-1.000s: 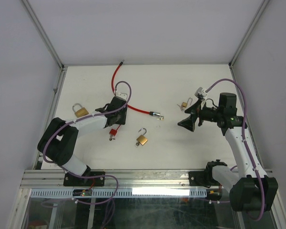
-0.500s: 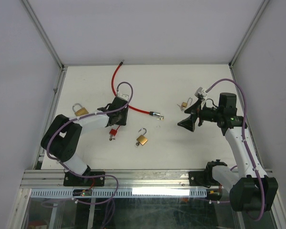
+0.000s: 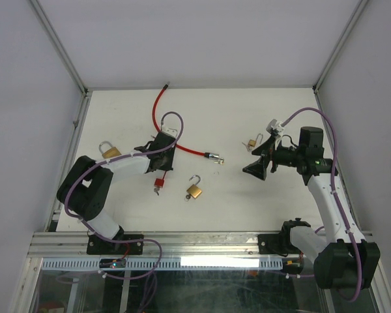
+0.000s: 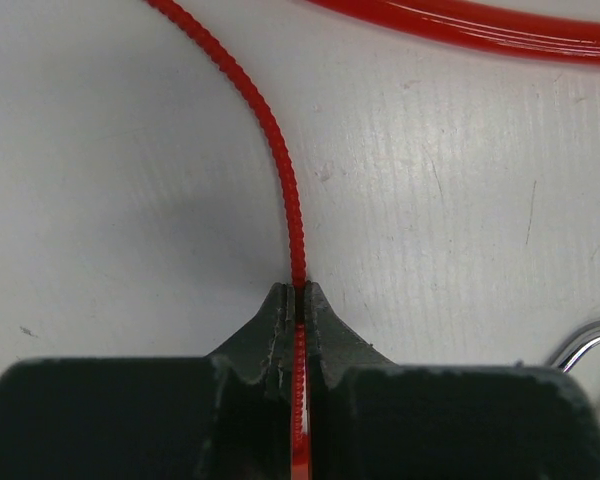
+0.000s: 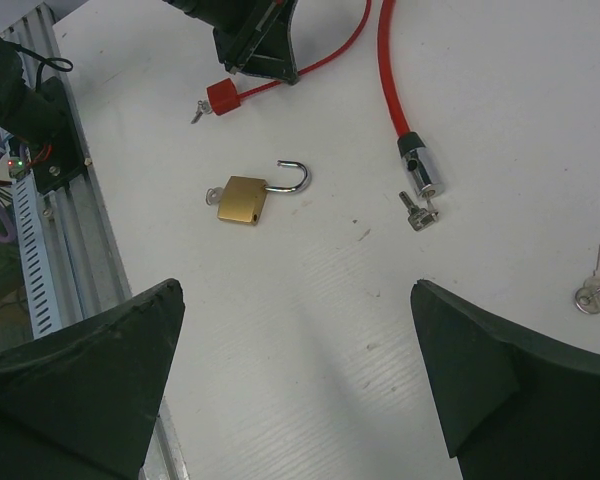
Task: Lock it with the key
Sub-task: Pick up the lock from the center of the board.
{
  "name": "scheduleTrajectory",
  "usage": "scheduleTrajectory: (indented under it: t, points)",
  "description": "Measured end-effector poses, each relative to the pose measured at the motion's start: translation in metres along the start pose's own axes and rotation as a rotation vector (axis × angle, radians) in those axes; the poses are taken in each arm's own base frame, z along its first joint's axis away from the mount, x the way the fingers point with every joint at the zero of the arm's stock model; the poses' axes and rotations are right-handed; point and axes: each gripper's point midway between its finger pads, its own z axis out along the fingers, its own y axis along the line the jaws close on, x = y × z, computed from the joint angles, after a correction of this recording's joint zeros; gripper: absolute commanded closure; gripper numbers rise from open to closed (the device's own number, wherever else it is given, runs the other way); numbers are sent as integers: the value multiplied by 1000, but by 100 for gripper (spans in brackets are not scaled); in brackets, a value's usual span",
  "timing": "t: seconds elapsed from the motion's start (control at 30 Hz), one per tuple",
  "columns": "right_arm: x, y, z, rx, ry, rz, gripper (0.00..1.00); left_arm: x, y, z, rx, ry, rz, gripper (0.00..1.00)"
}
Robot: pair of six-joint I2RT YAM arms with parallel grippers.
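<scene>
A white table sits inside white walls, aluminium rail in front.

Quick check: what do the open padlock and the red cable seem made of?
Padlock: body looks like brass, dull gold sheen; shackle looks like polished steel, bright silver. Cable: smooth glossy red sheath, probably plastic; core hidden. Its end piece looks like chromed metal.
</scene>
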Motion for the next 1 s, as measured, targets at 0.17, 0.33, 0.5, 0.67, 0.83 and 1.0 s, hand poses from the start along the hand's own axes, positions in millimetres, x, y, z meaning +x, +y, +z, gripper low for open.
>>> scheduleTrajectory:
  t: [0.17, 0.33, 0.5, 0.67, 0.83, 1.0]
  points:
    - [0, 2, 1, -13, -4, 8, 0, 0, -3, -1, 6, -4, 6, 100]
    - [-6, 6, 3, -45, -28, 28, 0, -17, -11, -22, 42, -75, -15, 100]
    - [-16, 7, 7, -71, -73, 40, 0, -53, -19, -74, 136, -267, -84, 100]
    - [-16, 8, 16, -106, -90, 60, 0, -86, -36, -129, 312, -484, -167, 100]
    - [-26, 18, 28, -163, -104, 6, 1, -105, -54, -164, 478, -609, -250, 100]
    - [-38, 30, 48, -214, -100, -54, 3, -114, -75, -184, 629, -672, -356, 100]
